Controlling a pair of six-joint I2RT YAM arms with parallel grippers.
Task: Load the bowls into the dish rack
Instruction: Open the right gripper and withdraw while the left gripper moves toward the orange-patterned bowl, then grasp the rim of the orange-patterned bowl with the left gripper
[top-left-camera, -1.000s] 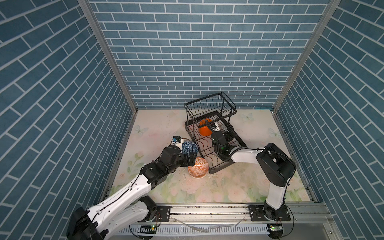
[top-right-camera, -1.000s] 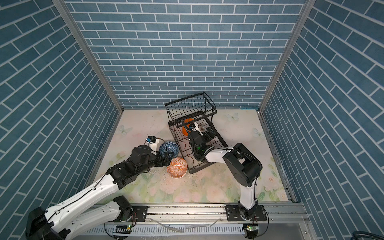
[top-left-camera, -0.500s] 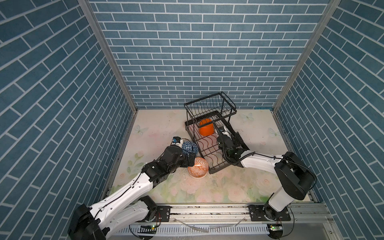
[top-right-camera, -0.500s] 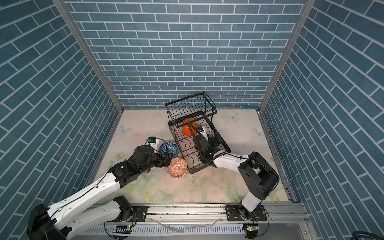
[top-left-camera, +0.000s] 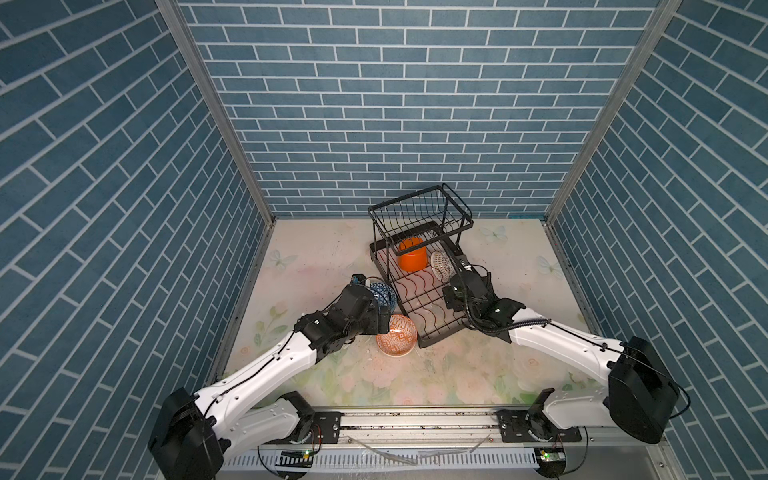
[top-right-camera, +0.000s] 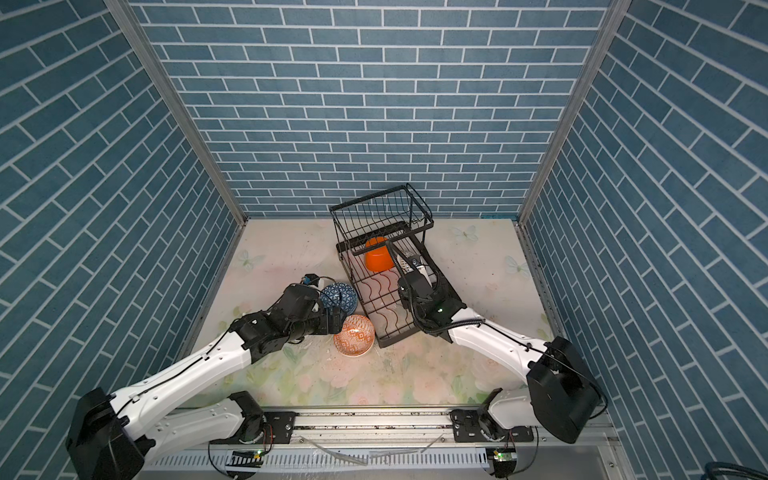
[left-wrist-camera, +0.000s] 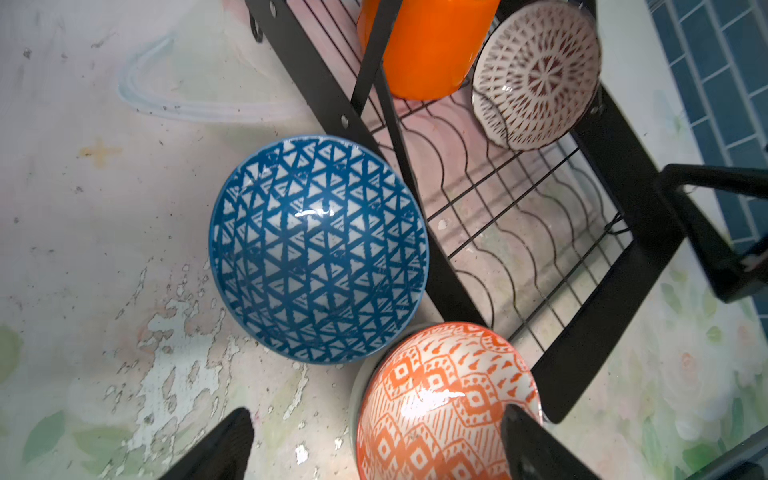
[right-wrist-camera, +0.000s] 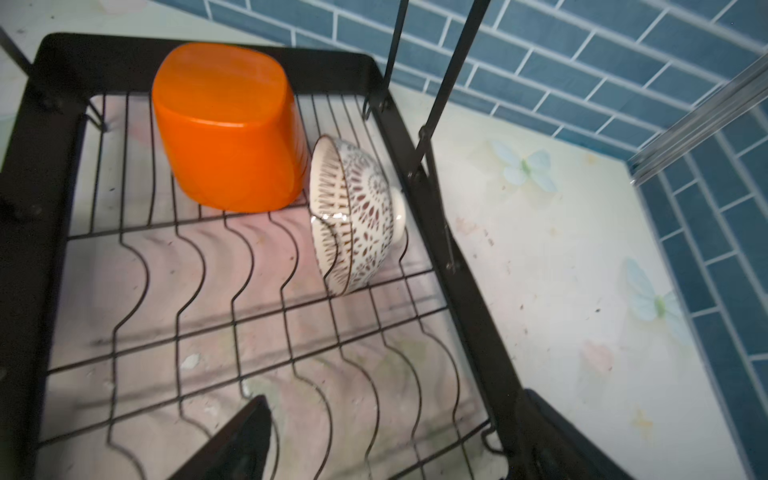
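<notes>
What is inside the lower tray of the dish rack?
A plain orange bowl, mouth down, and beside it a brown-patterned bowl on its edge. The rest of the lower tray is bare. Under the orange bowl is hidden.

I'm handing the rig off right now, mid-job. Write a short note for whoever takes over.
Left gripper: open, jaws hovering above the bowls on the table, not gripping anything.
Right gripper: open and empty, over the dish rack lower tray.
Done: orange bowl upside down and brown patterned bowl on its edge, side by side in the lower tray.
Left: blue bowl and the orange-red bowl sit on the table beside the rack. No other bowls are in view.
</notes>
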